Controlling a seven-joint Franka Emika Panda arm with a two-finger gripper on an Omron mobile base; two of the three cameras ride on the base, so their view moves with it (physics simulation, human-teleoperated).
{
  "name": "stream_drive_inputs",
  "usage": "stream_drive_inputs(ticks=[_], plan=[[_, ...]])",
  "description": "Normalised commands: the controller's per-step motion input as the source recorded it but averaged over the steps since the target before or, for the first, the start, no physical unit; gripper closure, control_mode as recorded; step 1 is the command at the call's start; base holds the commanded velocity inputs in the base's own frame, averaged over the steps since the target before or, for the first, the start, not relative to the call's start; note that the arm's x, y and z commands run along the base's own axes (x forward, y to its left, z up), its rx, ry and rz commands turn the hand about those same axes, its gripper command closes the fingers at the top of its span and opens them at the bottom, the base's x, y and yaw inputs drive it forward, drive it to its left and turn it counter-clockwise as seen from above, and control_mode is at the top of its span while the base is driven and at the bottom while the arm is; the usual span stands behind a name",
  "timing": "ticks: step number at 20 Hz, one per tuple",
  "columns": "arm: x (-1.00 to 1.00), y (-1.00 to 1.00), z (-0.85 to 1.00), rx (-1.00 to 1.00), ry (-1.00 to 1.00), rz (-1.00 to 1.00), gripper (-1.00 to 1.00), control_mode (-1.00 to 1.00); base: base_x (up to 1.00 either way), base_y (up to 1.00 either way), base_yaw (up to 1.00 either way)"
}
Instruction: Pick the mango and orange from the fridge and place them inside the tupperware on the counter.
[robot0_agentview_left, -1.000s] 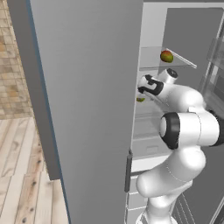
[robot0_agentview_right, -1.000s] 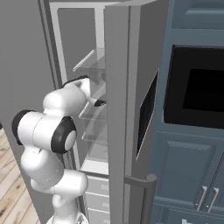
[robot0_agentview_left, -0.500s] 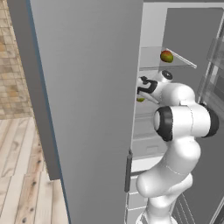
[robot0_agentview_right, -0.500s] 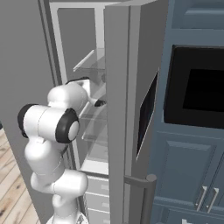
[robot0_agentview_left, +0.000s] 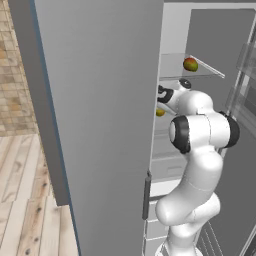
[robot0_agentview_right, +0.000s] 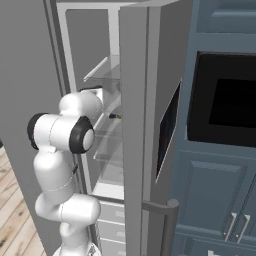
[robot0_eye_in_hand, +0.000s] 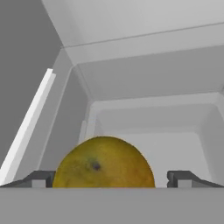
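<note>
The grey fridge (robot0_agentview_left: 100, 110) stands open, and my arm reaches into it. The mango (robot0_agentview_left: 190, 64), red-orange with a green patch, lies on the upper glass shelf. One shelf lower, the orange (robot0_agentview_left: 160, 113) peeks out past the door edge, just below my hand. In the hand view the orange (robot0_eye_in_hand: 104, 162) sits large and close between the two finger tips. My gripper (robot0_eye_in_hand: 111, 179) is open, with one fingertip (robot0_eye_in_hand: 41, 178) at each side of the fruit. The tupperware and the counter are out of view.
The wide fridge door (robot0_agentview_left: 90, 150) blocks the left side, and the second door (robot0_agentview_right: 147, 125) hangs open on the right. Glass shelves (robot0_agentview_right: 107, 70) and door bins crowd the arm. Dark blue cabinets with a black oven (robot0_agentview_right: 225, 100) stand to the right.
The elbow has swung up and in toward the fridge. The hand has shifted slightly left, deeper behind the door edge, near the orange.
</note>
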Motion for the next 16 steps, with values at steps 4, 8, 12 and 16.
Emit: stream_drive_inputs(ticks=[4,8,12,16], plan=[[0.2,0.0,-0.19,0.0,0.0,0.0,-1.0,-1.0,0.0,0.0,0.0],[-0.02,0.0,-0.39,0.0,0.0,0.0,-1.0,-1.0,0.0,0.0,0.0],[-0.12,0.02,-0.43,0.0,0.0,0.0,-1.0,-1.0,0.0,0.0,0.0],[-0.07,0.08,-0.42,0.0,0.0,0.0,-1.0,-1.0,0.0,0.0,0.0]])
